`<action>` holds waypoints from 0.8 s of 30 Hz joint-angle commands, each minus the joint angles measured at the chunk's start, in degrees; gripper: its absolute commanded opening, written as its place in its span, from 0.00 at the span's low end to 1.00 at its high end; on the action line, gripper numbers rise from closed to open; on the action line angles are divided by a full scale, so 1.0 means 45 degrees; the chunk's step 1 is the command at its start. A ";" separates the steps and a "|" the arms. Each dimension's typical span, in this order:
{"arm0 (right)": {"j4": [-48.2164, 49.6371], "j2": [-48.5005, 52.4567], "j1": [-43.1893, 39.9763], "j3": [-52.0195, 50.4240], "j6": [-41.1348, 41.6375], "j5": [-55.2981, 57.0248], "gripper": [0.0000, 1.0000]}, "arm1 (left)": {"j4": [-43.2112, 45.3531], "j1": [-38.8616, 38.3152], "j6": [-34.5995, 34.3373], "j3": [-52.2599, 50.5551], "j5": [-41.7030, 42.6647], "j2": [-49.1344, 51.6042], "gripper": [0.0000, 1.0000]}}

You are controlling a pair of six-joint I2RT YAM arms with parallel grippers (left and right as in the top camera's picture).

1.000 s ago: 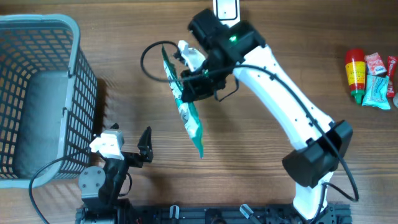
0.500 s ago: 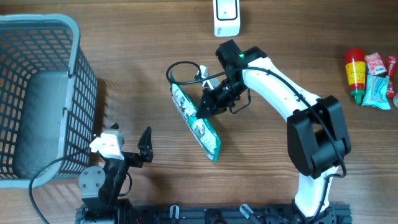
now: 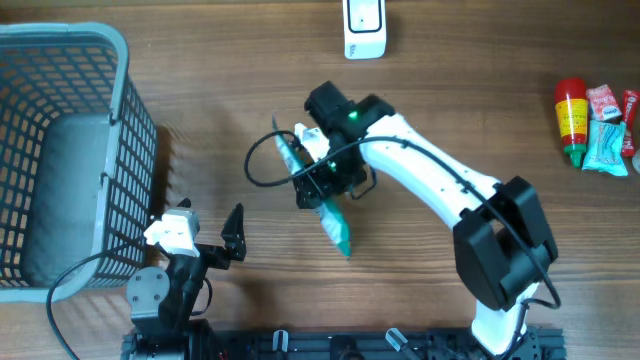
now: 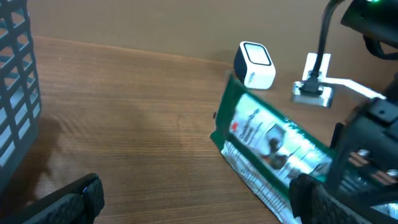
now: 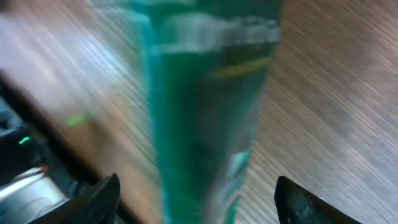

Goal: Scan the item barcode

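The item, a green and white snack packet (image 3: 334, 222), is at the table's middle, tilted on its edge. The left wrist view shows its printed face (image 4: 273, 146). My right gripper (image 3: 320, 180) is over the packet's upper end with its jaws wide apart. In the right wrist view the blurred packet (image 5: 205, 112) passes between the two fingers without touching either, so my right gripper (image 5: 196, 190) is open. The white barcode scanner (image 3: 362, 25) stands at the far edge, also seen as scanner (image 4: 254, 64). My left gripper (image 3: 210, 228) rests open at the front left, and the left wrist view shows the left gripper (image 4: 199, 199) holding nothing.
A grey plastic basket (image 3: 60, 150) fills the left side, its wall (image 4: 15, 93) close to my left gripper. At the far right lie a red bottle (image 3: 571, 120) and small packets (image 3: 608, 135). A black cable (image 3: 262, 165) loops beside the right wrist.
The right arm carried the packet down from the scanner toward the table's middle and moved slightly toward the front. Its jaws, shut on the packet before, now stand open. The left arm has not moved.
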 commanded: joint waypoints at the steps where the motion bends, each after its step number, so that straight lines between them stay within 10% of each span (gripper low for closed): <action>1: 0.0733 -0.0063 0.0063 -0.0432 0.2045 0.2399 0.65 | 0.0029 -0.0058 -0.0073 -0.0034 0.0151 -0.0092 1.00; 4: 0.1491 0.0083 0.0058 -0.1316 0.2157 0.2429 0.51 | 0.0029 -0.0058 -0.0073 -0.0034 0.0151 -0.0092 1.00; 6: 0.1763 0.0189 0.0053 -0.1880 0.2244 0.2429 0.22 | 0.0034 -0.0058 -0.0073 -0.0034 0.0151 -0.0092 1.00; 12: 0.1948 0.0131 0.0049 -0.1870 0.2472 0.2375 0.05 | 0.0034 -0.0058 -0.0073 -0.0034 0.0151 -0.0092 1.00; 24: -0.0850 -0.1025 -0.2939 -0.0199 -0.1700 -1.0768 0.04 | 0.0034 -0.0058 -0.0073 -0.0034 0.0151 -0.0092 1.00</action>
